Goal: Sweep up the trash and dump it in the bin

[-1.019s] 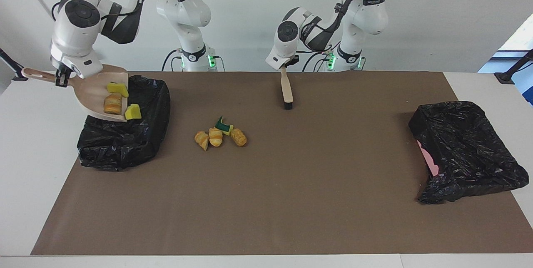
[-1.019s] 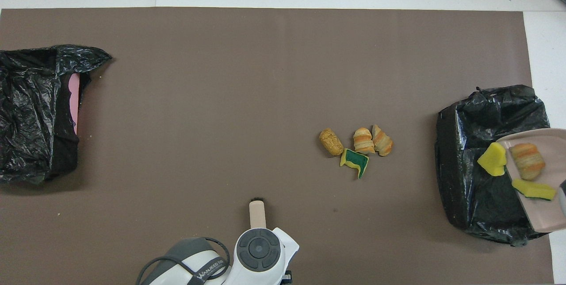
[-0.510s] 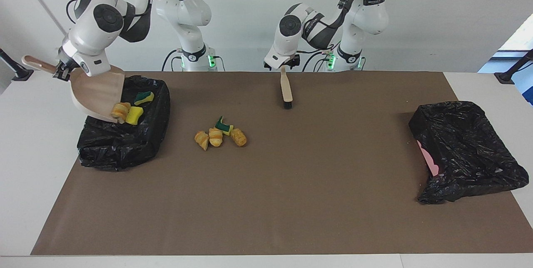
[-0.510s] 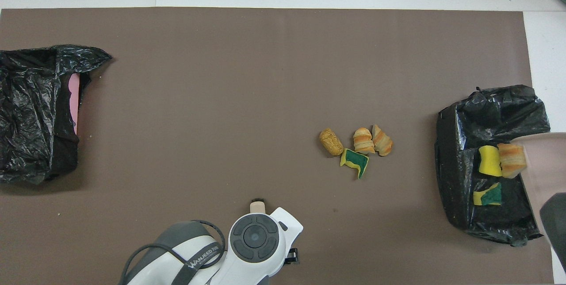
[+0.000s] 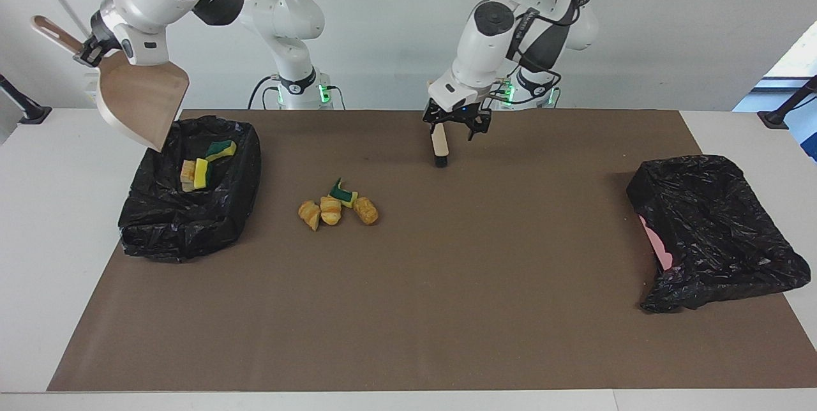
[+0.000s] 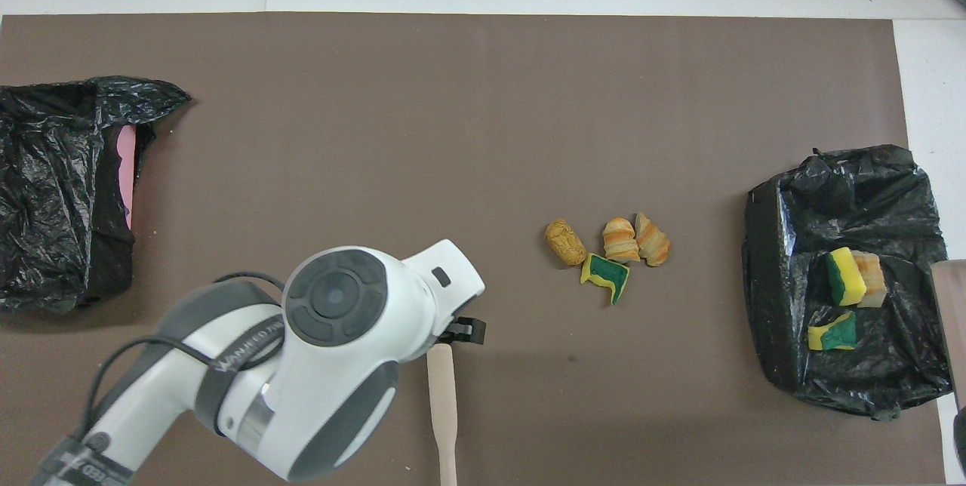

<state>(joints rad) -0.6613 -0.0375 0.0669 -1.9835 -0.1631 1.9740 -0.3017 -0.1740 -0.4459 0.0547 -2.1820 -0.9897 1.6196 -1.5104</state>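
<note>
Right claw: the right claw (image 5: 89,53) was squeezed tight on the handle of the beige plastic dustpan (image 5: 137,104). It held the pan tipped steeply over the black-bagged bin (image 5: 191,213) at the right arm's end of the table, so the trash could slide out.

Dumped trash: two yellow-green sponge chunks (image 6: 838,305) and one bread piece (image 6: 870,278) lay inside that bin.

Left claw: the left claw (image 5: 456,122) was spread wide, well above the pale wooden brush (image 5: 439,146). The brush lay flat on the brown mat (image 5: 447,302), near the table edge by the robots, with nothing gripping it.

Trash left: a small pile of golden-brown bread pieces and a green-yellow sponge chunk (image 5: 338,205) sat on the mat between the brush and the bin. I think it needed sweeping next.

Other bin: a second black-bagged bin (image 5: 715,232) sat at the left arm's end of the table.
</note>
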